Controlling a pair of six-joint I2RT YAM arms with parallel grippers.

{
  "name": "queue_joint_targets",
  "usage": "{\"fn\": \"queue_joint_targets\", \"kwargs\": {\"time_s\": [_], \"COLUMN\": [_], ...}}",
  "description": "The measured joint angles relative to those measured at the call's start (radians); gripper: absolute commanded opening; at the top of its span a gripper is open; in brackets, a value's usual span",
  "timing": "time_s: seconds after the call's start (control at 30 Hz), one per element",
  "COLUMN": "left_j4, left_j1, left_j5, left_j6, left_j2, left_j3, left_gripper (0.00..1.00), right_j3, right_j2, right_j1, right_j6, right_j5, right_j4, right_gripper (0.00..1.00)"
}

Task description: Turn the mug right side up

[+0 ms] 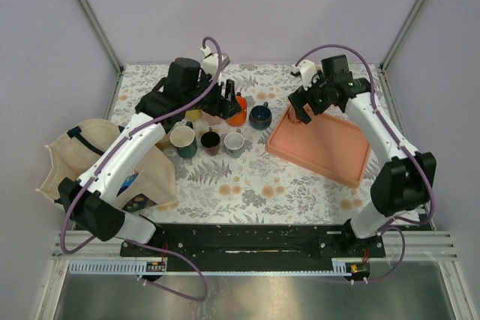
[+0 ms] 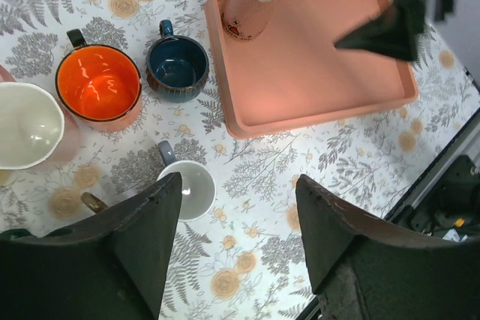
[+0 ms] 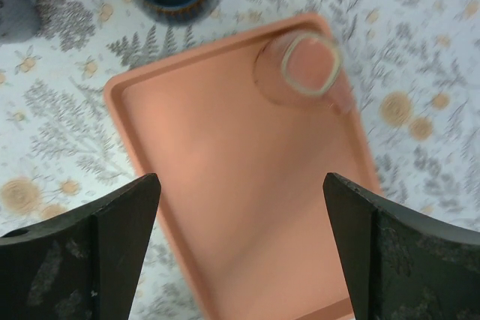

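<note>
One tabletop (image 1: 247, 185), fern-and-flower print cloth. One beige canvas bag (image 1: 71, 159), soft and slumped, at its left edge. One salmon tray (image 1: 326, 148) on the right: flat rectangle, rounded corners, low rim, matte.

One pink mug (image 3: 304, 69) stands upside down in the tray's far left corner, base up. It is tapered and matte, with a pale ring round the base.

Five upright mugs I can count sit on the tabletop left of the tray:
- cream-lined mug (image 1: 182, 139)
- glossy orange mug (image 2: 97, 84)
- navy mug (image 2: 176, 69)
- dark mug (image 1: 211, 140)
- small grey-white mug (image 2: 187, 189)

More sit behind my left arm, but they are too hidden to count.

Two tools. My left tool (image 2: 238, 185) is above the mug cluster, fingers spread wide, holding nothing. My right tool (image 3: 240, 181) is above the tray near the pink mug, also wide apart and empty.
</note>
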Motion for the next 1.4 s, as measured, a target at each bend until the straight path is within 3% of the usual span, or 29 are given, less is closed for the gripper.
{"fn": "queue_joint_targets", "kwargs": {"time_s": [0.27, 0.43, 0.8, 1.4], "left_j4": [-0.001, 0.009, 0.024, 0.068], "left_j1": [0.108, 0.158, 0.213, 0.219], "left_j5": [0.097, 0.123, 0.167, 0.219], "left_j6": [0.064, 0.061, 0.032, -0.026], "left_j2": [-0.103, -0.106, -0.111, -0.111], "left_j3": [-0.063, -0.087, -0.111, -0.134], "left_gripper": [0.66, 0.66, 0.64, 0.61], "right_j3": [0.291, 0.376, 0.4, 0.369], "right_j2": [0.311, 0.454, 0.522, 0.523], "right_j1": [-0.002, -0.002, -0.002, -0.005], "right_j6": [-0.161, -0.195, -0.191, -0.064], "right_j5": [-0.006, -0.005, 0.013, 0.037], "right_j4": [-0.013, -0.037, -0.096, -0.12], "right_gripper": [1.0, 0.99, 0.89, 0.42]}}
